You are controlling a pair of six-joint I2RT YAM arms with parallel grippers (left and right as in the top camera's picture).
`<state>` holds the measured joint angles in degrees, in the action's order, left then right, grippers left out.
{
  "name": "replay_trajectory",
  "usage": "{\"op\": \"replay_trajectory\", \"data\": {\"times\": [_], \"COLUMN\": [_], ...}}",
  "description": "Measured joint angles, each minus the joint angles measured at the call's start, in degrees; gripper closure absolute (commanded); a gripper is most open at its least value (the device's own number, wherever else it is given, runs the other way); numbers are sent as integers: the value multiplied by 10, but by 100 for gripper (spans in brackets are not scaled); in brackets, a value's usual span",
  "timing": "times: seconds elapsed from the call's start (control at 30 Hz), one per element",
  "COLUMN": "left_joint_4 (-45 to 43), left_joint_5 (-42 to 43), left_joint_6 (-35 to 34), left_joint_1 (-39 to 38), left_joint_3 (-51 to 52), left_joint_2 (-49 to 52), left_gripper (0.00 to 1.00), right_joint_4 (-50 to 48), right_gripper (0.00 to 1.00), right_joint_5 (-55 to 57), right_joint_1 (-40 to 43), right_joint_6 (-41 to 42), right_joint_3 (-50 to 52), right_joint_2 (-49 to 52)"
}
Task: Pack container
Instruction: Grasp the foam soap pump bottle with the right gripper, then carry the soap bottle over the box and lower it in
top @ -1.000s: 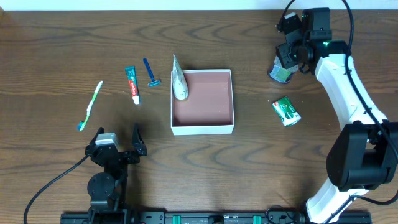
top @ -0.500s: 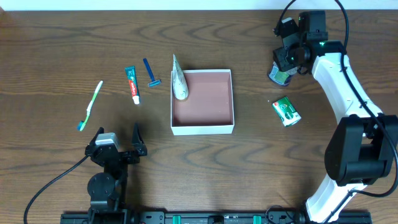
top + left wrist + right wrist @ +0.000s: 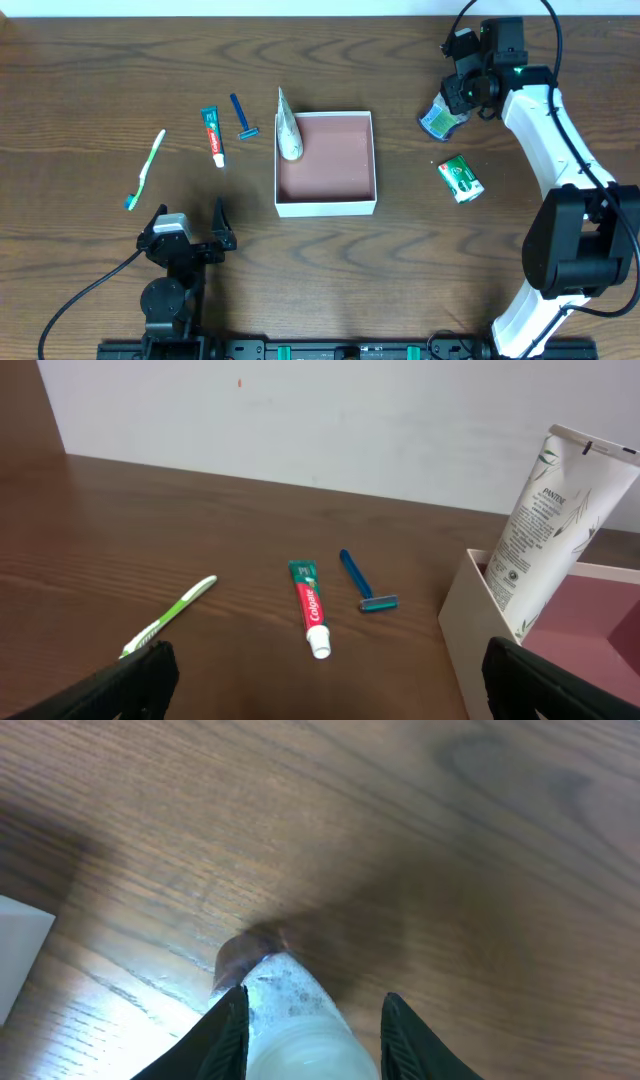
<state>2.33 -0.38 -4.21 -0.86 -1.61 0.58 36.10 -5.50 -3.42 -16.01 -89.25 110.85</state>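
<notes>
Now the right gripper clamps onto the small clear bottle, tipping it toward the container mid-table, ready for packing, while the left gripper idles wide open.

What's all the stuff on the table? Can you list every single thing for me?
table: 1, brown wood, under everything
container: 1, white outside, reddish-brown inside, middle
tube: 1, white, leaning in the container's far left corner
razor: 1, blue, left of the container
toothpaste: 1, green, red and white, left of the razor
toothbrush: 1, green and white, furthest left
packet: 1, green, right of the container
bottle: 1, small, pale, tilted, far right
left arm: 1, black, near edge, jaws wide open
right arm: 1, white and black, right side, jaws around the bottle
</notes>
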Motion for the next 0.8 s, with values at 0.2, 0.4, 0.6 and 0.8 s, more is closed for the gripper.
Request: {"op": "replay_trajectory", "data": {"times": [0.2,0.4,0.6,0.8], "left_joint_4": [0,0,0,0], "left_joint_5": [0,0,0,0], "left_joint_6": [0,0,0,0], "left_joint_1": [0,0,0,0], "left_joint_3": [0,0,0,0], "left_joint_2": [0,0,0,0], "left_gripper": [2,2,2,2], "right_joint_4": [57,90,90,100], "right_gripper": [99,99,99,99], "right_joint_5": [50,154,272,348], "right_joint_1": [-13,-90,-228,-322], "right_joint_6": [55,159,285,381], "right_joint_3": [-24,-53,-76,-81], "right_joint_2": [-2,-65,-147,-145]}}
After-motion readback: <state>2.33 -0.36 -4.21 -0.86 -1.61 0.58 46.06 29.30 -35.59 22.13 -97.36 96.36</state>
